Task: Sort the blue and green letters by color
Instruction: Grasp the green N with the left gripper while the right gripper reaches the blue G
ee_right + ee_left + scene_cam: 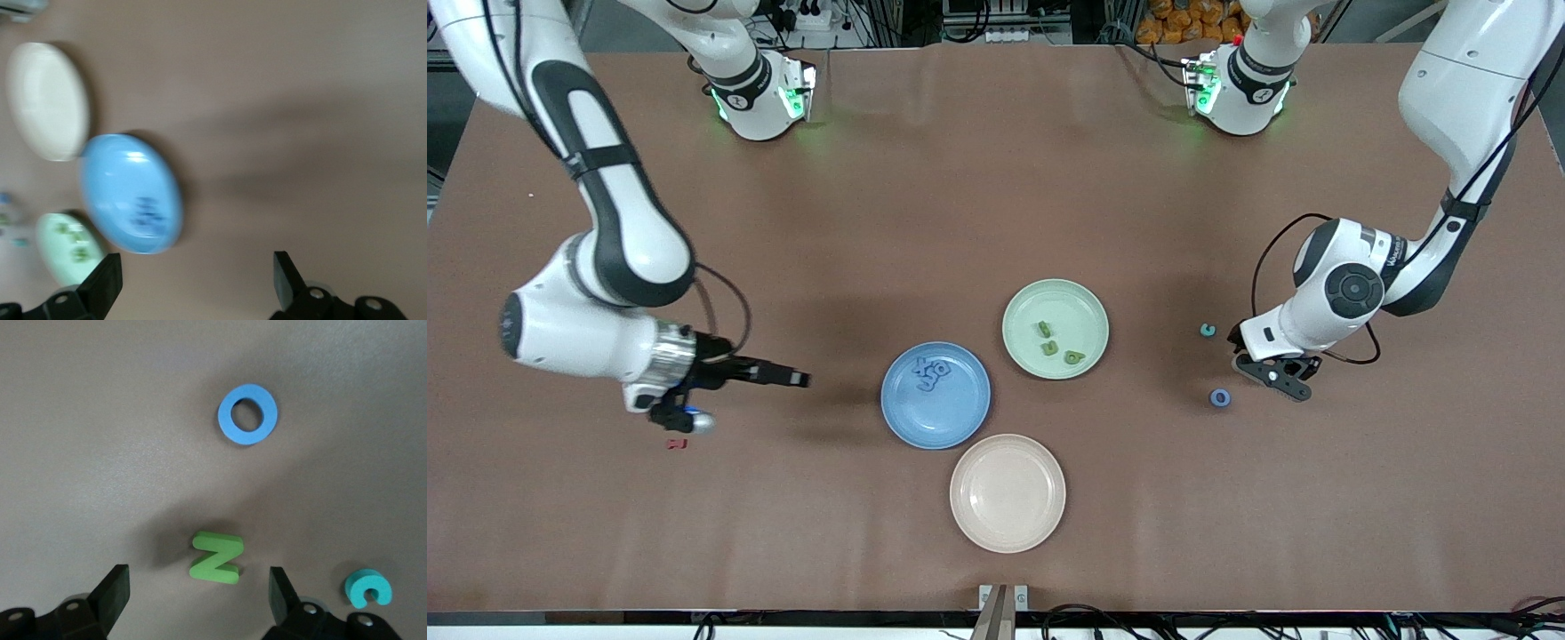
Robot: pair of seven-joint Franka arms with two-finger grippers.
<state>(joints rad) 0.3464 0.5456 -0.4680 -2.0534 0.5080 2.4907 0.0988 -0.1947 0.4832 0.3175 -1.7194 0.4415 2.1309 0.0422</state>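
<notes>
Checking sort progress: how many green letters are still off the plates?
1. A green Z lies on the table at the left arm's end, under the open left tool, between a blue O and a teal C. The arms may hide more.

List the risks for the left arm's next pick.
1. The left gripper stands open around the green Z, which lies skewed between the fingers; closing could twist or squirt it out.
2. The teal C lies close beside one finger and may get nudged.
</notes>
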